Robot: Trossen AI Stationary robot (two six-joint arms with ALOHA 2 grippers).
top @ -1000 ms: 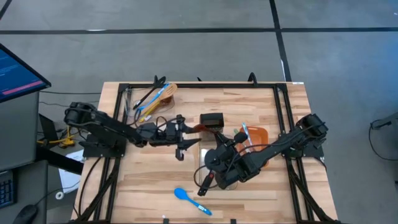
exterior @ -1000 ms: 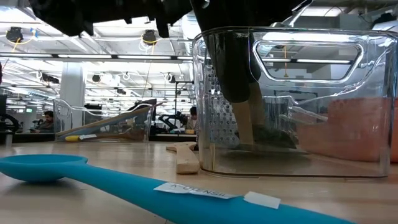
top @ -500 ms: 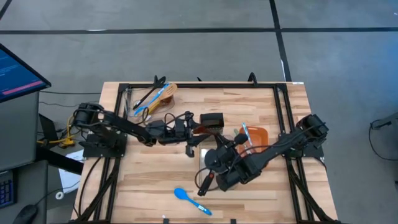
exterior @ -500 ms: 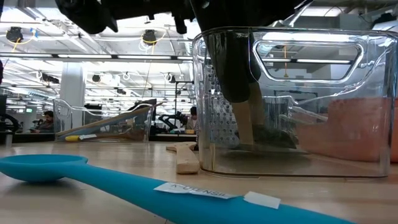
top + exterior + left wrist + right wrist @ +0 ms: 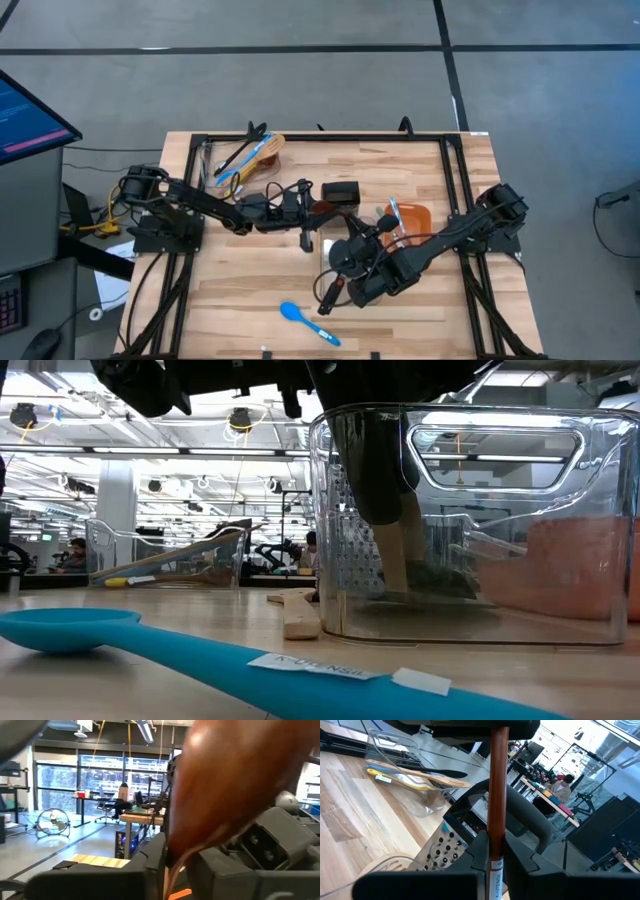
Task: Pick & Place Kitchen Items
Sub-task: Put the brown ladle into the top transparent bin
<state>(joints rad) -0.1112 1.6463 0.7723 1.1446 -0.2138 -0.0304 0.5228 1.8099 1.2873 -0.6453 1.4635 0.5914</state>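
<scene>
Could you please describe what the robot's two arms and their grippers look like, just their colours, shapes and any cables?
Both arms are black and jointed, built of rounded motor housings linked by slim segments. The left arm and right arm each rise from a bulky round base by a black frame rail. Each ends in a blocky black gripper, the left gripper and right gripper. Yellow cabling sits beside the left base.

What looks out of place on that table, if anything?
The blue plastic spoon lies loose on the wooden table near its front edge, well apart from the clear plastic bin in front of the steel box grater. Nothing looks spilled or broken.

Wooden table point(image 5: 420, 300), blue spoon point(image 5: 305, 318)
</scene>
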